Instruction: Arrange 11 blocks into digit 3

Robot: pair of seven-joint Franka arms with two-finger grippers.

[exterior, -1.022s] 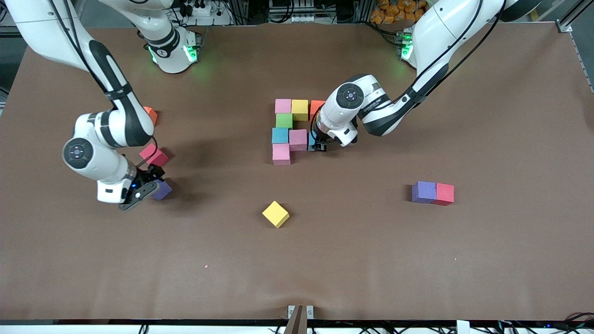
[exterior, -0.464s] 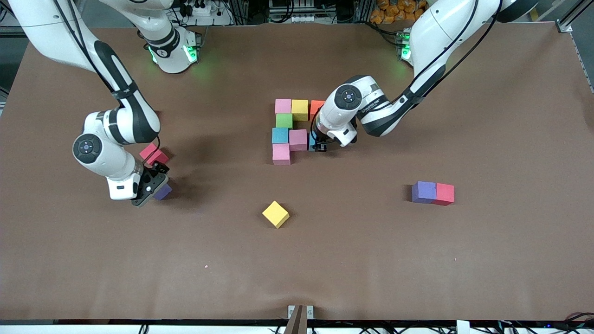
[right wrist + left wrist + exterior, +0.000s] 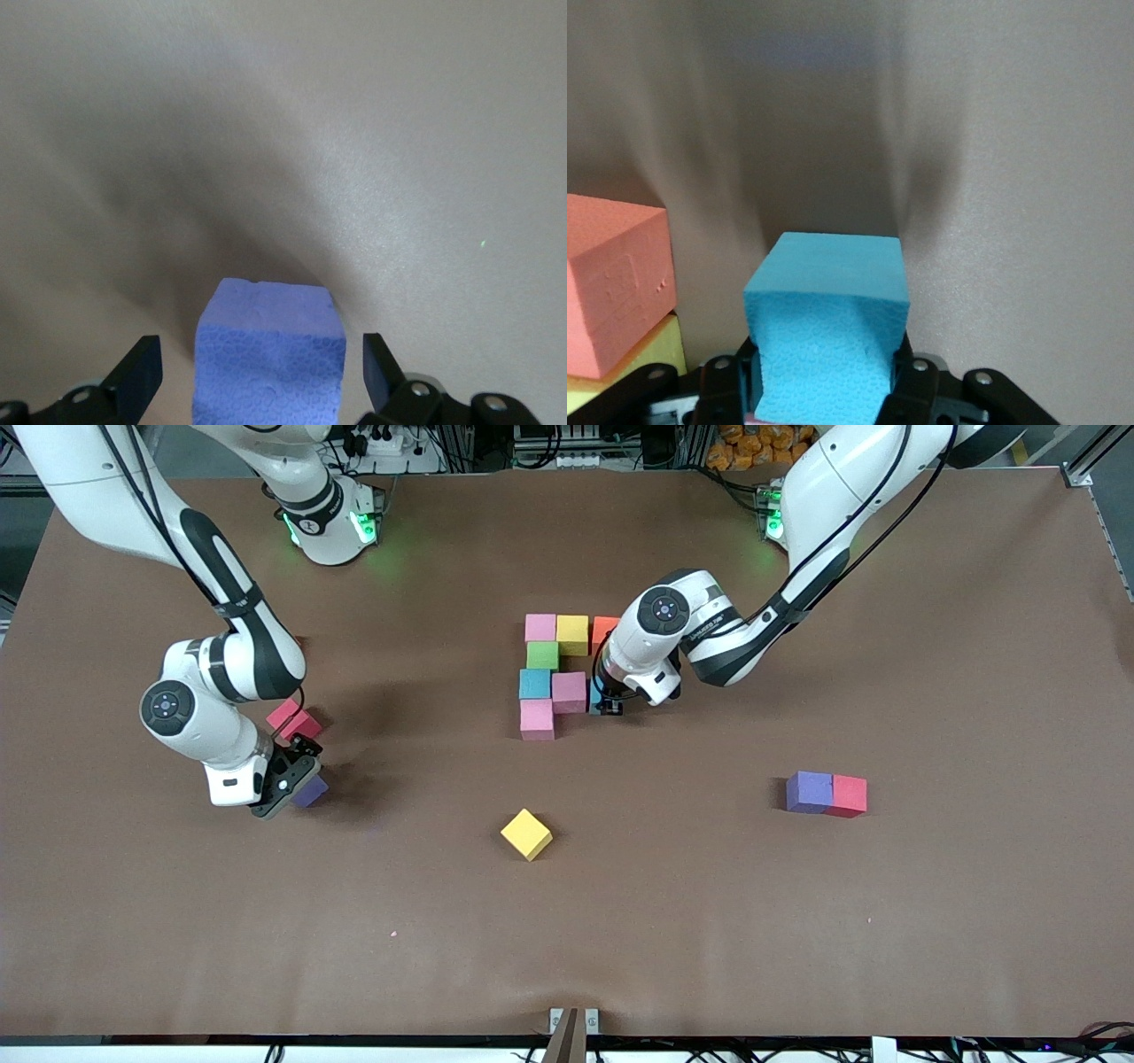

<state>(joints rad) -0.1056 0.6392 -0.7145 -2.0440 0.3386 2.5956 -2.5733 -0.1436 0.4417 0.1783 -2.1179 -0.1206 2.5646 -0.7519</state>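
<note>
The partly built digit 3 shows as joined blocks at mid-table: pink, yellow, orange, green, blue, pink and pink. My left gripper is shut on a light blue block, low beside the middle pink one; the orange block stands close by. My right gripper is open around a purple block on the table, its fingers apart from the block's sides.
Loose blocks lie around: a red one by the right arm's wrist, a yellow one nearer the front camera, and a purple and red pair touching each other toward the left arm's end.
The right arm swung slightly toward the table's middle and its gripper settled around the purple block. The left arm and its blue block stayed put.
</note>
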